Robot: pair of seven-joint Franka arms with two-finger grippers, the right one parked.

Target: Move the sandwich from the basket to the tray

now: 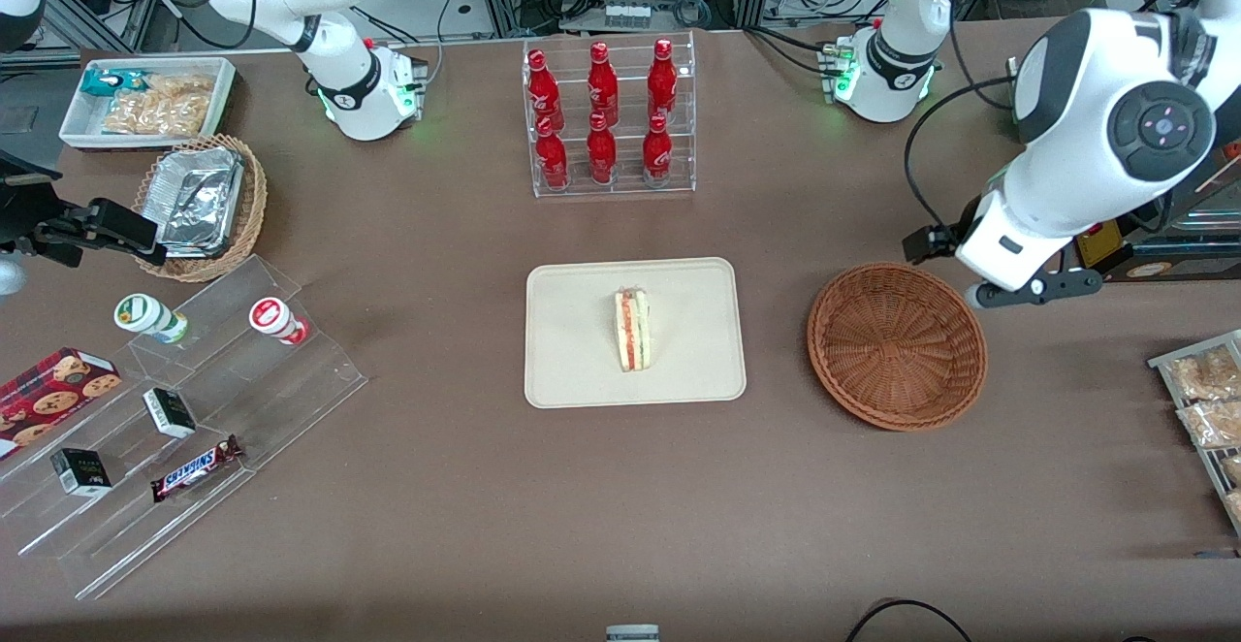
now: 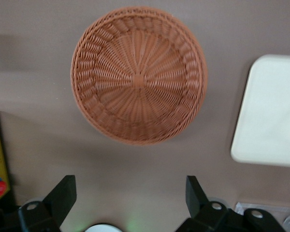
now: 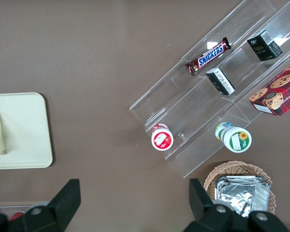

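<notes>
The sandwich (image 1: 633, 330), a pale bread wedge with red, orange and green filling along its edge, lies near the middle of the cream-beige tray (image 1: 582, 370). The round reddish-brown wicker basket (image 1: 897, 346) stands empty beside the tray, toward the working arm's end of the table. My gripper (image 2: 130, 192) hangs above bare table just off the basket's (image 2: 137, 77) rim, farther from the front camera than the basket. It is open, with nothing between its black fingers (image 2: 63, 193). A corner of the tray (image 2: 270, 111) shows in the left wrist view.
A clear rack of red bottles (image 1: 609, 118) stands farther from the front camera than the tray. Toward the parked arm's end are a stepped acrylic shelf with snacks (image 1: 194, 409), a tan basket of foil containers (image 1: 199, 206) and a white snack bin (image 1: 145, 99). Bagged snacks (image 1: 1202, 400) lie at the working arm's end.
</notes>
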